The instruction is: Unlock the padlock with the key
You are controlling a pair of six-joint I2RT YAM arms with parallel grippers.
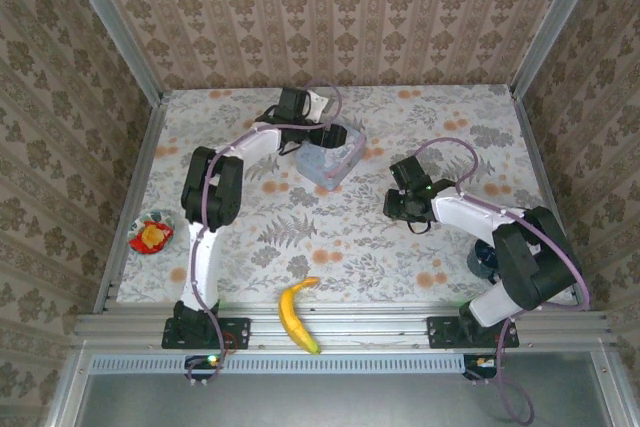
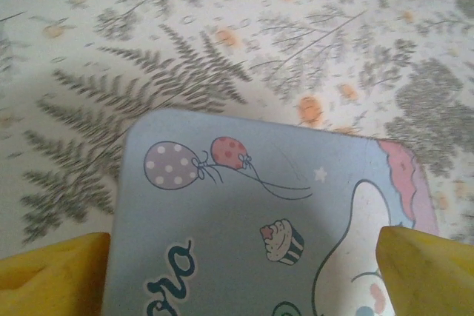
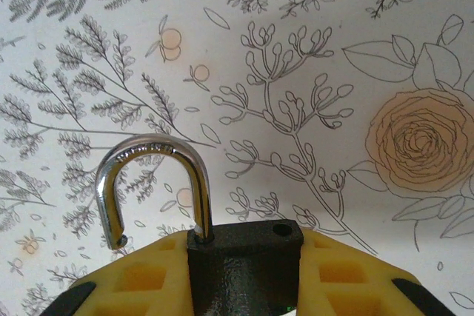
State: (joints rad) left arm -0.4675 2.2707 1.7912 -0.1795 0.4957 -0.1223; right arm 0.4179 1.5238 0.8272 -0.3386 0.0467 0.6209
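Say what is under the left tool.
The tin, printed lid up, lies under the left tool, between its yellow fingers. The lid hides any contents, and the tin hides the table beneath it.

The small blackish metal padlock (image 3: 244, 268) is running off the right wrist view's bottom edge, its flanks lying hidden behind the yellow pads (image 3: 333, 271) of the right gripper (image 3: 244, 257). The pale blue rectangular printed tin (image 2: 244, 197) is being cropped below too, its lettering breaking off. From above, a red-and-orange thing (image 1: 152, 235) at the left edge of the floral-patterned table (image 1: 330, 237) is reading too small to identify.
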